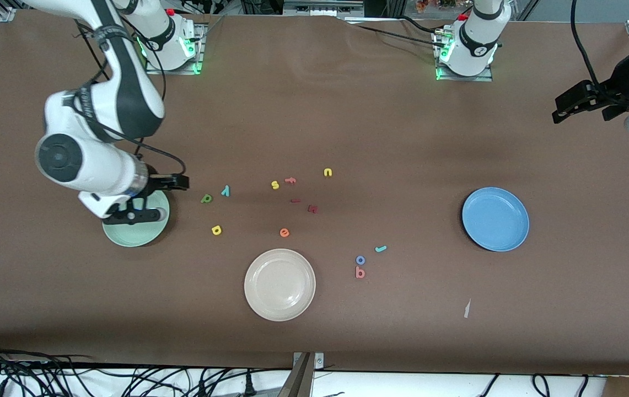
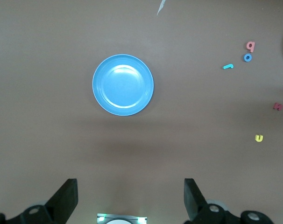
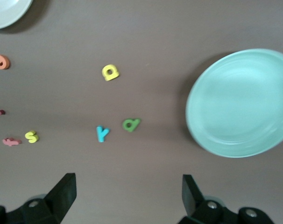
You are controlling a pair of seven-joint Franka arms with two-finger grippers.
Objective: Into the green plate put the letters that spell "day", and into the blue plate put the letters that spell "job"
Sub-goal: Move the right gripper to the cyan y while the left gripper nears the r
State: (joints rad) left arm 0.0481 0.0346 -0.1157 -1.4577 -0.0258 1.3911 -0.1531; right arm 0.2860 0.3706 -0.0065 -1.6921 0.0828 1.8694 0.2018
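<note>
My right tool [image 1: 151, 198] hangs over the green plate [image 1: 143, 234] at the right arm's end of the desk [image 1: 314, 309], spread wide and gripping nothing; in its wrist view the two fingers [image 3: 62, 189] stand well apart over bare desk. My left tool [image 1: 573, 107] waits in the air at the left arm's end of the desk, also released and empty, with its fingers [image 2: 67, 196] parted wide in its own wrist view.

The "day" letters lie on the desk just beside the green plate, toward the middle: the green "d" [image 1: 206, 198] and the teal "y" [image 1: 225, 191] close together, the yellow "a" [image 1: 216, 230] nearer the front camera. The "job" letters lie between the cream plate [image 1: 279, 284] and the blue plate [image 1: 495, 218]: the blue "o" [image 1: 360, 259] just above the salmon "b" [image 1: 360, 272], the teal "j" [image 1: 381, 248] close by. Both task plates hold nothing.

The front view alone shows all three plates and the middle scatter: yellow "s" [image 1: 275, 184], yellow "n" [image 1: 328, 172], orange "e" [image 1: 284, 232] and reddish letters [image 1: 303, 204]. My right wrist view shows the green plate's inside, which the arm partly covers from the front. My left wrist view shows the blue plate and the "job" letters, but not the green plate.
</note>
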